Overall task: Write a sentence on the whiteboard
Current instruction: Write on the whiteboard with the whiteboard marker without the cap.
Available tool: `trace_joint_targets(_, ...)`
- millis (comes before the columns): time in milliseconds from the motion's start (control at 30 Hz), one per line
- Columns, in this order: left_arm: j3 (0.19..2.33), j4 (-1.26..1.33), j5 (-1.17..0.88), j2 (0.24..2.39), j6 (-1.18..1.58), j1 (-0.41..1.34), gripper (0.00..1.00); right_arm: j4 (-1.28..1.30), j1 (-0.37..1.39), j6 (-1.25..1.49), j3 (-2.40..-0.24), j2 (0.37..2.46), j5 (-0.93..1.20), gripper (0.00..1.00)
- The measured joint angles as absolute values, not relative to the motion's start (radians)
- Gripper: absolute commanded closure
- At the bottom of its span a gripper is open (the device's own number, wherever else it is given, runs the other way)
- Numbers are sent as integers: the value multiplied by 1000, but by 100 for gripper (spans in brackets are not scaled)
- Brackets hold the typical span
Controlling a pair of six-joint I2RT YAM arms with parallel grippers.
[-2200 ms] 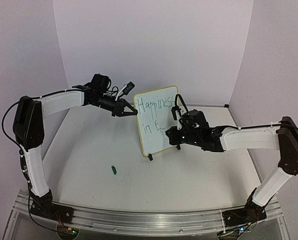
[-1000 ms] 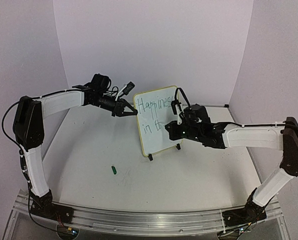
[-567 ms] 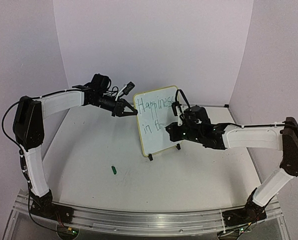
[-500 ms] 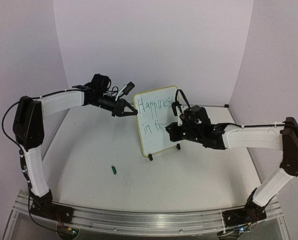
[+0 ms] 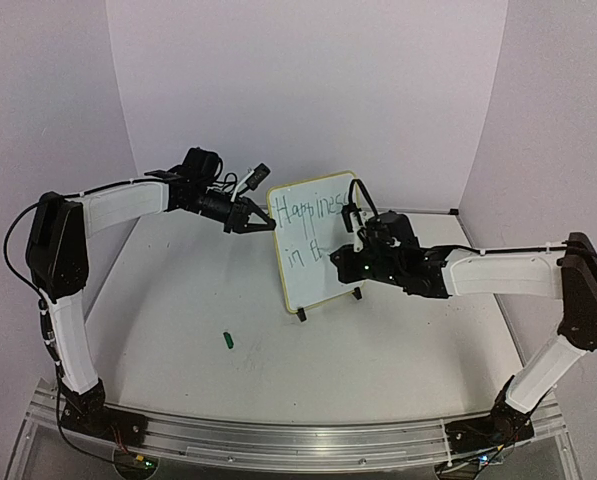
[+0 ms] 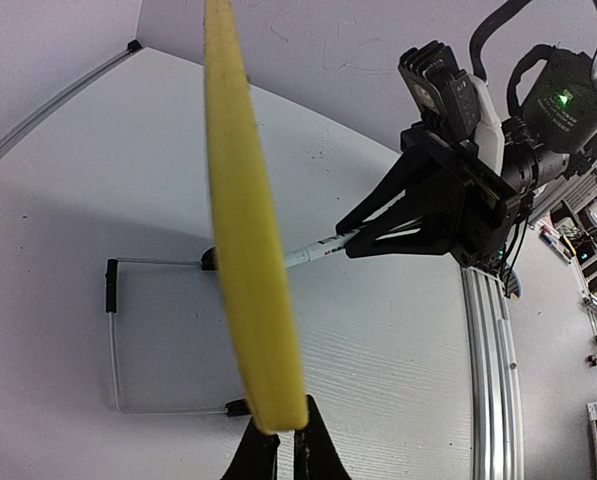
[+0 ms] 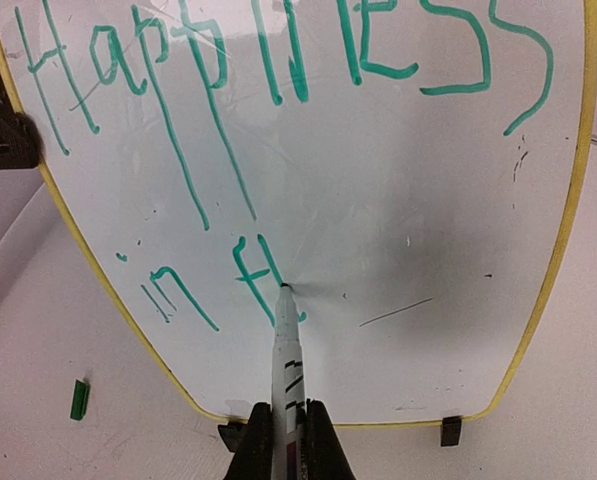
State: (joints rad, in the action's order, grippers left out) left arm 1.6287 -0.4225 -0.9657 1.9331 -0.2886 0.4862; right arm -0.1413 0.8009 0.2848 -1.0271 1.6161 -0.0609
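Note:
The whiteboard stands upright on its black feet at the table's middle, facing the right arm. Green lettering of the sentence reads "Happiness", with "in" and a further letter below it. My left gripper is shut on the board's yellow left edge; in the left wrist view the fingers pinch that frame. My right gripper is shut on a slim white marker. The marker's tip touches the board right after the last green stroke. The left wrist view shows the marker reaching the board from behind the yellow edge.
A small green cap lies on the table in front of the board, to its left; it also shows as the cap in the right wrist view. A metal rail runs along the near edge. Walls close in on three sides.
The right gripper has shifted a little left and up along the second line with the marker, and more green strokes stand after "in". The left arm and the board have stayed put.

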Motion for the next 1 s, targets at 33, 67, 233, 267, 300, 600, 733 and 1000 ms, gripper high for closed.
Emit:
trace_joint_targets(33, 1629, -422, -966, 1933, -289, 486, 100, -141, 801, 285, -1027, 1616, -64, 100)
trace_joint_targets(67, 1629, -422, -966, 1933, -289, 486, 100, -141, 801, 285, -1027, 1616, -67, 100)
trace_joint_targets(233, 1629, -422, -965, 1933, -289, 486, 100, -141, 801, 285, -1027, 1616, -85, 100)
trace_joint_targets(267, 1629, -422, -965, 1933, -289, 486, 100, -141, 801, 285, -1027, 1615, -89, 100)
trace_joint_targets(300, 1629, -422, -965, 1933, -289, 486, 100, -141, 801, 285, -1027, 1615, -92, 100)
trace_joint_targets(600, 1629, -422, -965, 1933, -288, 486, 100, -141, 802, 289, -1027, 1613, -111, 100)
trace_joint_targets(733, 1629, -422, -965, 1933, -288, 486, 100, -141, 802, 293, -1027, 1613, -113, 100)
trace_joint_targets(1000, 1629, -422, -965, 1933, -288, 486, 100, -147, 802, 317, -996, 1613, -116, 100)
